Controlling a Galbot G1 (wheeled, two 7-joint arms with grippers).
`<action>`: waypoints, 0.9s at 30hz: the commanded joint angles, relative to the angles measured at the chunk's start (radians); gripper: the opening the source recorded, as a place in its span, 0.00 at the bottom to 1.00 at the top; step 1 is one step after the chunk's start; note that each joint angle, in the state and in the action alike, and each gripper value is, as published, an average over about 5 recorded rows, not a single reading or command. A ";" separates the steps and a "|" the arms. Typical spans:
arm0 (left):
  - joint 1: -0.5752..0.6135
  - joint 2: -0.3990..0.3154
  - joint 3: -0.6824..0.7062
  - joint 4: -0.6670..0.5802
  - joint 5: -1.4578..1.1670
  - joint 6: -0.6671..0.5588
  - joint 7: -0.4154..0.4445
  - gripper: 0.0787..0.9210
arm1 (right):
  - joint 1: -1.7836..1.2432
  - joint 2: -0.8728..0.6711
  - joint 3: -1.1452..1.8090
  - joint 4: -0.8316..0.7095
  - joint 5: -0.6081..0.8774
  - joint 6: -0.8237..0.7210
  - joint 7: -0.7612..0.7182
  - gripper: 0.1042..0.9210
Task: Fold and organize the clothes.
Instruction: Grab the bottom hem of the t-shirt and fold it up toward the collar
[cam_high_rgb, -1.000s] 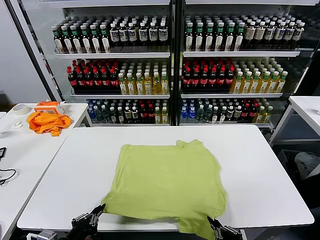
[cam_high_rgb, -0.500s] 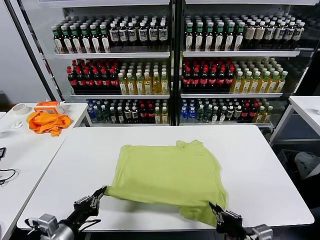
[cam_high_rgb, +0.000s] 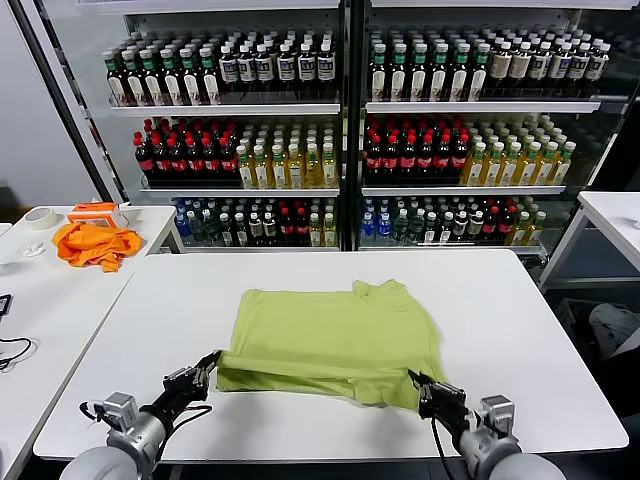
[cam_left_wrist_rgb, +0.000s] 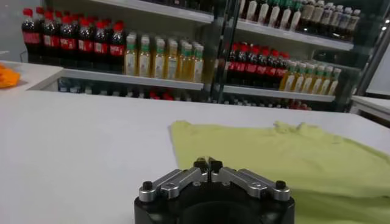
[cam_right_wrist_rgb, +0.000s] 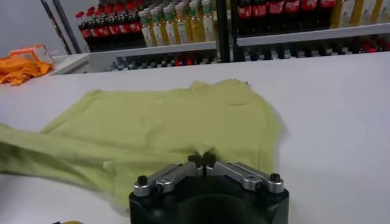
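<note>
Since a second ago both grippers have carried the shirt's near side up off the table edge and forward, so the near part now folds over toward the far part; one lime-green shirt (cam_high_rgb: 335, 335) only, lying on the middle of the white table (cam_high_rgb: 520, 310), collar end toward the right, hem end toward the left. Folded as it is, its long axis runs left-right across the table, with a raised fold line along the near edge. No print shows on the visible side.

Two grippers, both at work. Left gripper (cam_high_rgb: 205, 367) is at the shirt's near left corner, fingertips clenched together on the cloth; left wrist view shows the tips (cam_left_wrist_rgb: 208, 164) closed with no gap, shirt (cam_left_wrist_rgb: 286, 158) spread beyond. Right gripper (cam_high_rgb: 422, 385) is at the near right corner, likewise pinched on the near side; right wrist view shows its tips (cam_right_wrist_rgb: 202, 160) closed against the shirt (cam_right_wrist_rgb: 164, 128).

One orange cloth (cam_high_rgb: 97, 243) heaped on the side table (cam_high_rgb: 40, 300) at far left, well apart from the shirt. Behind, drink shelves (cam_high_rgb: 340, 140) packed with rows of bottles, too many to count
</note>
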 joint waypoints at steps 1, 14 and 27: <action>-0.160 0.004 0.082 0.135 0.004 -0.005 0.015 0.01 | 0.107 0.007 -0.051 -0.079 0.015 -0.012 0.006 0.00; -0.248 -0.017 0.140 0.229 0.060 -0.002 0.018 0.01 | 0.114 0.026 -0.068 -0.116 0.004 -0.010 -0.003 0.00; -0.236 -0.025 0.114 0.255 0.078 -0.009 0.019 0.31 | 0.113 0.044 -0.029 -0.130 -0.019 -0.013 0.033 0.27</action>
